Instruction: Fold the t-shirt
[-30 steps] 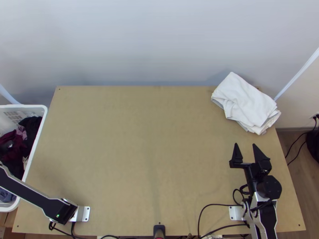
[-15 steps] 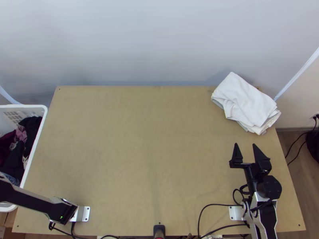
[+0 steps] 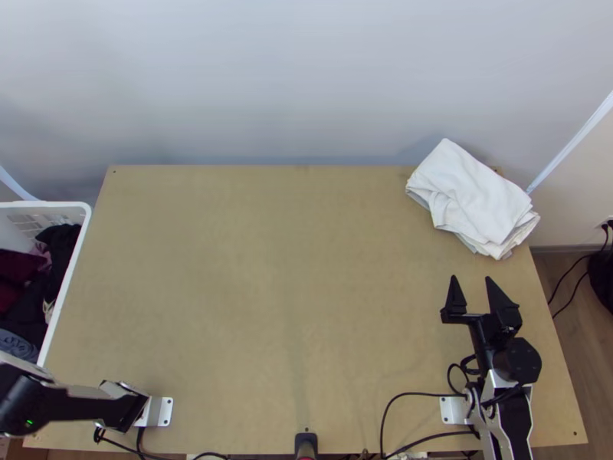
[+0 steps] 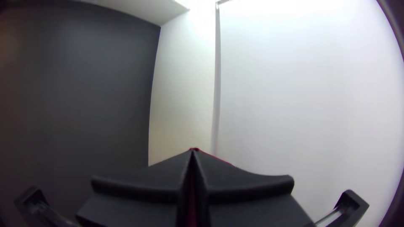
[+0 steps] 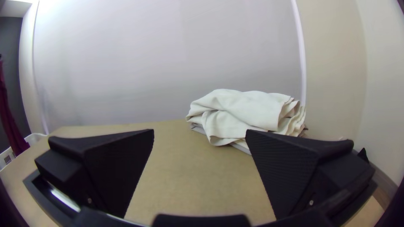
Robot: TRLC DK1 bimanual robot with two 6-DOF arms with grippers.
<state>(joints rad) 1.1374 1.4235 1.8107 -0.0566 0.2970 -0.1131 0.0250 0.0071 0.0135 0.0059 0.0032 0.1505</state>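
So we've got the left gripper [image 4: 193,152] closed right down on a dark red, soft cloth garment [image 5: 9,120], which I'd guess is our t-shirt. It hangs below those fingertips, into the white plastic laundry basket [image 3: 77,205]. Can't tell how much fabric is pinched, so we'd go slow and smooth; a thin bite could slip.

Best bet imo: lift until the tail clears the rim below the gripper, then swing across and lower it onto the light wooden table [image 3: 268,307], hem first, so it doesn't land in a lump.

Our right gripper [image 3: 471,280] is wide open and empty, with the folded white cloth pile [image 3: 471,195] just ahead of its tips. We'd steer clear of that.
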